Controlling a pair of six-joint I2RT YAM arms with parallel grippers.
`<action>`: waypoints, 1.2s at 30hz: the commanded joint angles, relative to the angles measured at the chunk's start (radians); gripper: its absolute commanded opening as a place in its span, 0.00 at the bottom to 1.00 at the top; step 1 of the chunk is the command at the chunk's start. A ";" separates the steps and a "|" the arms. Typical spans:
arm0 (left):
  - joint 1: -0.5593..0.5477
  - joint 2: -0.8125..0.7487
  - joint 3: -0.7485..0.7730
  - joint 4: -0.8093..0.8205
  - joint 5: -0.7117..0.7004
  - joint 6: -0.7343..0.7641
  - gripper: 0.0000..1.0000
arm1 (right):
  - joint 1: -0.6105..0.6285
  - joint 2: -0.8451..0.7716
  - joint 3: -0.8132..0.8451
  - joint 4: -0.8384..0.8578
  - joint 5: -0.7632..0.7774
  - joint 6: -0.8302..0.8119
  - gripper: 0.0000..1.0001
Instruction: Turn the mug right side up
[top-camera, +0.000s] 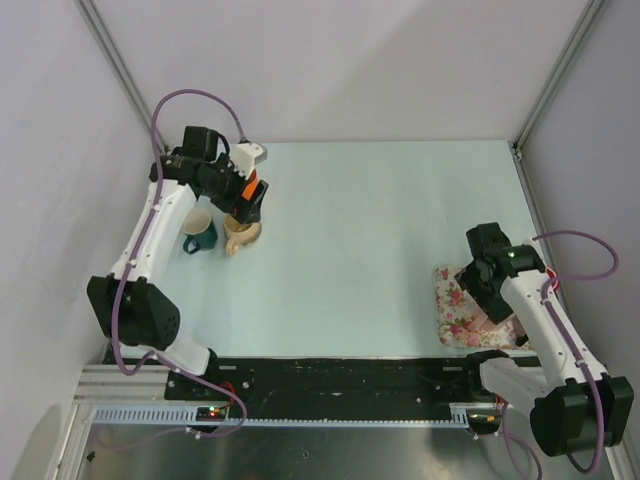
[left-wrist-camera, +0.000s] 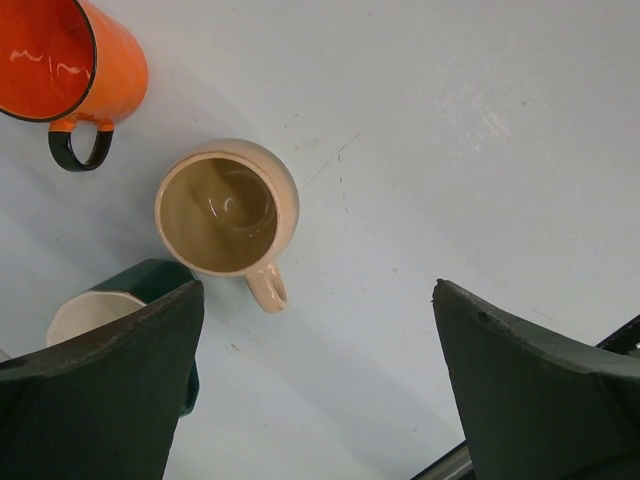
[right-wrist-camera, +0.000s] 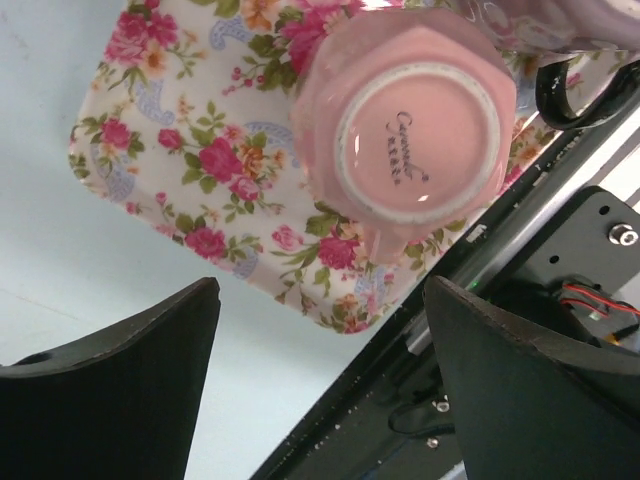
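The pink mug (right-wrist-camera: 415, 150) stands upside down on the floral tray (right-wrist-camera: 170, 130). Its glazed foot ring and printed maker's mark face up toward the right wrist camera. It sits toward the tray's corner nearest the rail of the arm bases. A pink lug, apparently its handle, juts from its side toward the tray's edge.

The right gripper (right-wrist-camera: 320, 290) hangs above that edge of the tray with its jaws wide apart and nothing between them. The mug lies just beyond the fingertips, nearer the right-hand finger than the left, and does not touch either. Nothing stands between the open jaws and the mug. At the tray's corner beyond the mug, a black loop handle (right-wrist-camera: 555, 95) of another vessel shows; most of that vessel is cut off by the frame.

In the overhead view the tray (top-camera: 455, 305) lies on the pale table (top-camera: 380, 220), partly covered by the right arm.

Well apart from the tray, across the table, three mugs stand upright: a beige mug (left-wrist-camera: 220, 210), an orange mug (left-wrist-camera: 70, 60) with a black handle, and a green mug (left-wrist-camera: 110, 305) with a white inside. The left gripper (left-wrist-camera: 318, 288) hovers over them, its jaws spread and empty. The green mug is half hidden behind one finger.
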 joint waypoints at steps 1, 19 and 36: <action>0.005 -0.066 0.013 0.003 0.045 0.020 1.00 | 0.074 0.028 0.145 -0.144 0.111 0.059 0.90; 0.051 -0.091 -0.002 0.004 0.142 0.034 1.00 | -0.058 -0.040 -0.115 0.032 0.103 0.036 0.64; 0.059 -0.106 0.011 -0.004 0.144 0.026 1.00 | -0.058 0.022 -0.229 0.235 0.120 -0.034 0.52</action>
